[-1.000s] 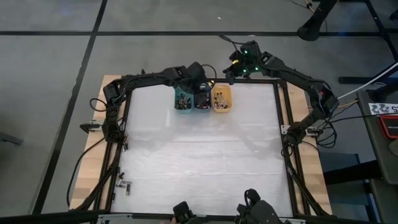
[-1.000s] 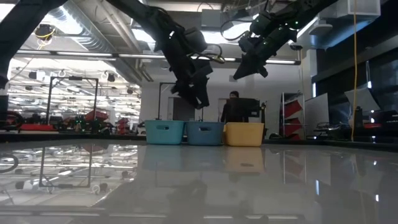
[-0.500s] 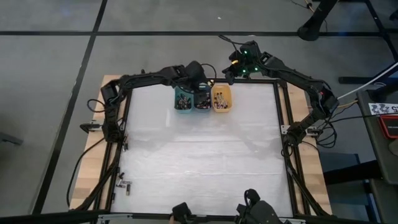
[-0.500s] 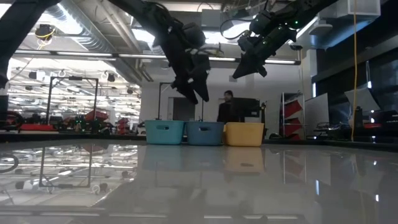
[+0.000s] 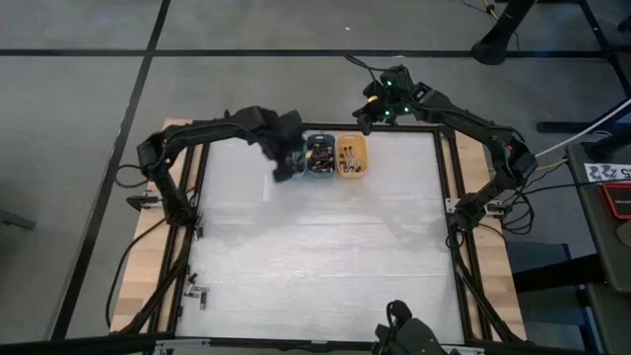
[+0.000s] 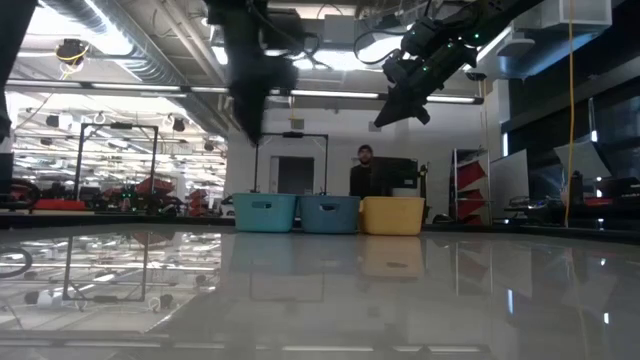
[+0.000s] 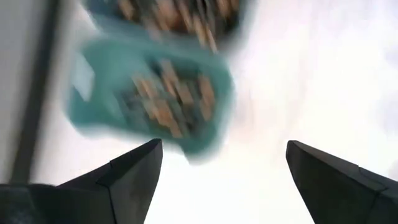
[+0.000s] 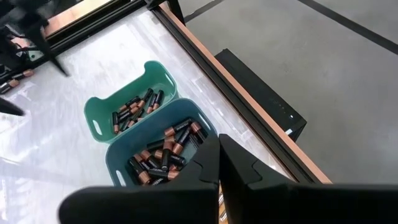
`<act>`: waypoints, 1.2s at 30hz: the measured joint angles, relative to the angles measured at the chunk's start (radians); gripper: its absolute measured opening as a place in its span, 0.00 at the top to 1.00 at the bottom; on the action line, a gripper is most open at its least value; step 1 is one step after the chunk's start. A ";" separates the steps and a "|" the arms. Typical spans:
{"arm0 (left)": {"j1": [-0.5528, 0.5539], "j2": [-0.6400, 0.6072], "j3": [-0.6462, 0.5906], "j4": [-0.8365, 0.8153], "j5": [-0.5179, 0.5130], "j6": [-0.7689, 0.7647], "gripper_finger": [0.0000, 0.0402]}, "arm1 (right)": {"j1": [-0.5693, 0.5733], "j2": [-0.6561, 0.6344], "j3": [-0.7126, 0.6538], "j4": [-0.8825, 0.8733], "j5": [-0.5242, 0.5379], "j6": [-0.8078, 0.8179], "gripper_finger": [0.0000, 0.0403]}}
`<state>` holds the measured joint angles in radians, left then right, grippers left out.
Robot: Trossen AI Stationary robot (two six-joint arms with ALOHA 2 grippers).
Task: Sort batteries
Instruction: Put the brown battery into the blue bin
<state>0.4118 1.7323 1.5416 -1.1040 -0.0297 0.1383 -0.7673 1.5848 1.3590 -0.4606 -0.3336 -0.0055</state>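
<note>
This is a large robotics lab or industrial workshop. The low view looks across a glossy white surface (image 6: 320,300) into an open hall with exposed ceiling ducts (image 6: 130,40), strip lights (image 6: 180,88), metal frames (image 6: 110,160) and rows of equipment. A person (image 6: 366,170) stands behind the bins. From above, grey concrete floor (image 5: 79,99) with dark tape lines and loose cables (image 5: 582,138) surrounds the framed workstation.

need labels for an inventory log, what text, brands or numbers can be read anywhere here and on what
None can be read.
Batteries: markings too small to read.
Teal bin, blue bin, orange bin: no visible label.
Patterned tag at the high view's right edge: no legible words.
</note>
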 joint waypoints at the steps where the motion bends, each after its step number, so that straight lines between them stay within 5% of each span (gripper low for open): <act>1: -0.013 -0.005 -0.015 -0.054 0.000 -0.007 0.18 | 0.001 0.000 0.000 0.000 0.000 0.000 1.00; 5: -0.079 -0.041 -0.135 -0.200 0.000 -0.051 0.18 | 0.001 0.000 0.000 -0.007 0.000 -0.001 1.00; 18: -0.444 -0.322 -0.654 -0.146 0.026 -0.549 0.18 | 0.002 0.000 0.000 -0.009 0.000 -0.011 1.00; 25: -0.589 -0.308 -0.773 -0.138 0.069 -0.640 0.18 | 0.002 0.000 0.000 -0.009 -0.001 -0.011 1.00; 36: -0.593 -0.308 -0.829 -0.103 0.166 -0.645 0.18 | 0.002 0.000 0.000 -0.009 -0.001 0.003 1.00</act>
<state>-0.1814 1.4239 0.7125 -1.2072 0.1360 -0.5068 -0.7658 1.5848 1.3590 -0.4698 -0.3344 -0.0030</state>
